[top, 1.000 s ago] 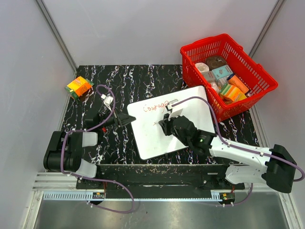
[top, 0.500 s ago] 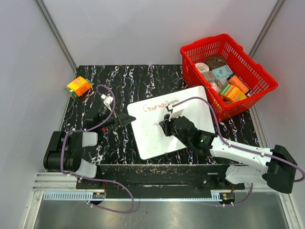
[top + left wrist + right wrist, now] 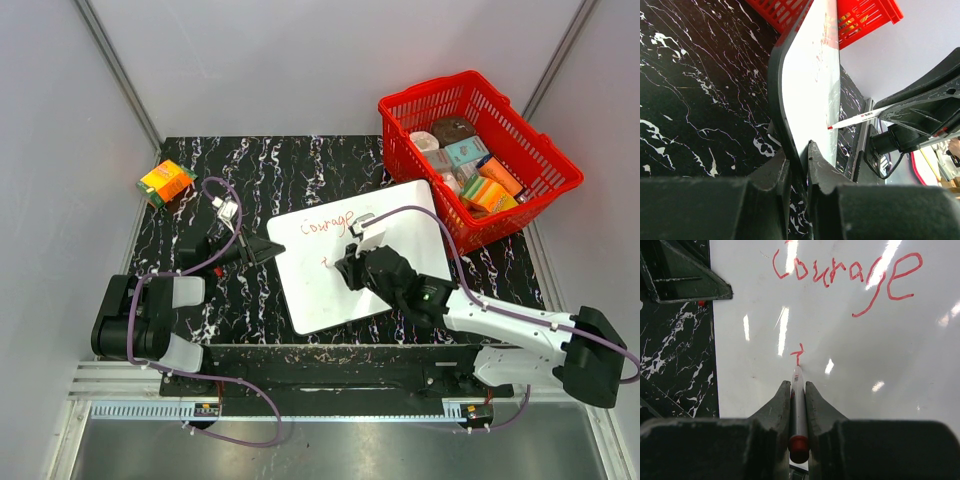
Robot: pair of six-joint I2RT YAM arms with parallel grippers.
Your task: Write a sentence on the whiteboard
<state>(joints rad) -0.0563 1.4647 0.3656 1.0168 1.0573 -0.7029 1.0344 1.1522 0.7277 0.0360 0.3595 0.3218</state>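
Observation:
The whiteboard [image 3: 400, 215] is held tilted above the black marbled table, rounded corners, thin black edge. It carries the red word "courage" [image 3: 328, 223], also in the right wrist view [image 3: 845, 272], and a small red "t" stroke [image 3: 798, 354] below it. My right gripper [image 3: 798, 388] is shut on a white marker with a red end [image 3: 799, 415], its tip touching the board at the "t". My left gripper [image 3: 796, 155] is shut on the board's left edge [image 3: 777, 95], and it shows in the top view [image 3: 270, 249].
A red basket [image 3: 545, 165] with several small boxes stands at the back right, touching the board's far corner. An orange box [image 3: 165, 183] lies at the back left. Grey walls close in both sides.
The right gripper has drawn a short red "t" stroke below "courage" and shifted slightly toward me. The left gripper has not moved.

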